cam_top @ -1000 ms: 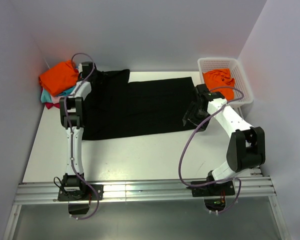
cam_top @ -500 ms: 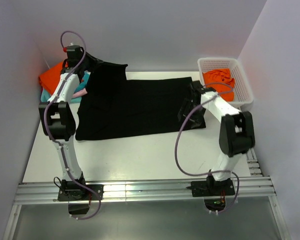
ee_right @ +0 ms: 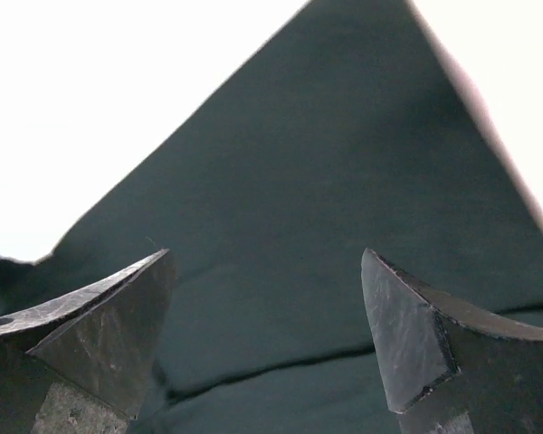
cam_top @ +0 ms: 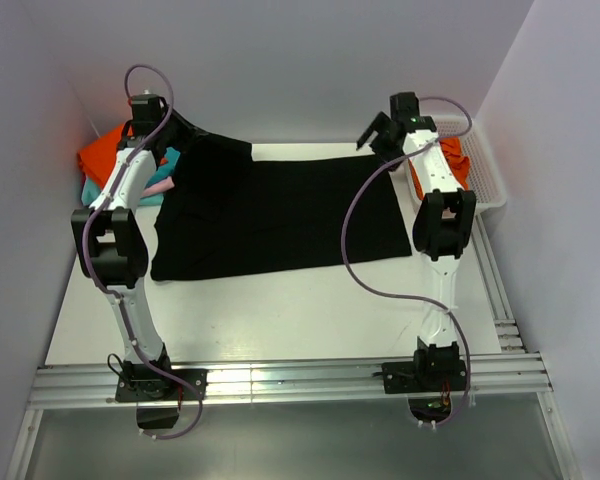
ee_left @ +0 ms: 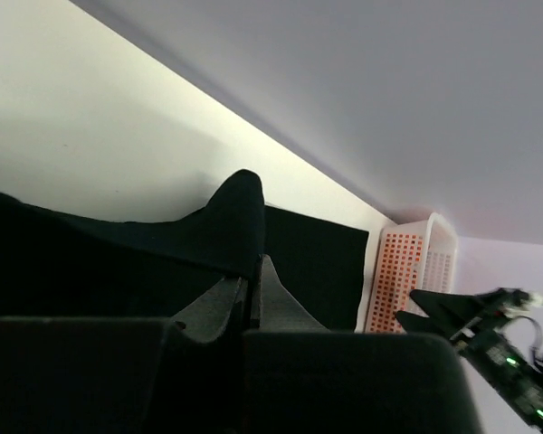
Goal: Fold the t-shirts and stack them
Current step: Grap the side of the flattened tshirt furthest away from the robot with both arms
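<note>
1. Looking across the top view, we find the white surface [cam_top: 280, 310] bare along the lower half of the frame, from the near hem of the shirt down to the rail [cam_top: 280, 382] where both arms are bolted. Grey walls close in at left, back and right.
2. The black t-shirt [cam_top: 280, 215] lies spread in the middle of the frame, its right and lower edges straight. Its upper left corner is lifted off the surface into a peak.
3. In the upper left we see a pile against the wall: an orange shirt [cam_top: 100, 155] on top, with teal [cam_top: 90, 187] and pink [cam_top: 158, 187] edges showing beneath, just beside the lifted corner.
4. At the upper right, a white basket [cam_top: 485, 170] holds a second orange shirt [cam_top: 450, 160].
5. The left arm stands tall along the shirt's left edge. The left tool [ee_left: 255, 271] has its fingers together, clamped on the black cloth, which folds up over the tips.
6. The right arm stretches up between the shirt and the basket. The right tool [ee_right: 262, 262] hangs with its fingers wide apart, gripping nothing, with black cloth below.
</note>
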`<act>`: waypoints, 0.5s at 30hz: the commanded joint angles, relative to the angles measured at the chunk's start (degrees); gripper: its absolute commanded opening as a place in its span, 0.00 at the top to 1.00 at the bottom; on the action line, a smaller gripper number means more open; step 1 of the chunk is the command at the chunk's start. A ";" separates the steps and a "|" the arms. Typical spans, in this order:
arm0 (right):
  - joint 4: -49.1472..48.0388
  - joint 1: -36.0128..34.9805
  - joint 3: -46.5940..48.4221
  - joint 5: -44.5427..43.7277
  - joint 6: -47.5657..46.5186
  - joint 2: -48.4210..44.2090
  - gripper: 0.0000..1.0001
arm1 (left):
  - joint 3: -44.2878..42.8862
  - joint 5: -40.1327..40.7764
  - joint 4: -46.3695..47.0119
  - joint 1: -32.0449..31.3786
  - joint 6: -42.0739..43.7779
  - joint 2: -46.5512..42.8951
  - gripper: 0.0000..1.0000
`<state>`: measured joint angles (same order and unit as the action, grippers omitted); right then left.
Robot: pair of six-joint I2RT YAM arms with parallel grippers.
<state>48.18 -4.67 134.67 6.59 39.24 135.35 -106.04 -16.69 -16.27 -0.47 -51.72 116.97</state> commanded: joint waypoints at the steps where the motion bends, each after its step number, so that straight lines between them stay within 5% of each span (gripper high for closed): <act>1: -3.27 3.25 -7.93 -1.40 2.94 -0.26 0.09 | -0.57 -1.59 -0.16 0.03 2.33 -1.57 1.00; 5: 0.94 3.52 -0.57 -3.95 2.15 7.10 0.10 | 0.65 -2.91 -0.60 -0.06 3.21 -3.49 1.00; 15: -10.92 4.05 2.33 -3.60 8.03 8.43 0.12 | 12.77 -3.62 -0.86 -0.15 5.40 -11.93 1.00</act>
<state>41.15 -1.80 133.34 5.15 44.25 141.84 -95.24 -19.66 -18.17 -0.47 -48.84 110.93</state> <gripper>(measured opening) 0.883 0.023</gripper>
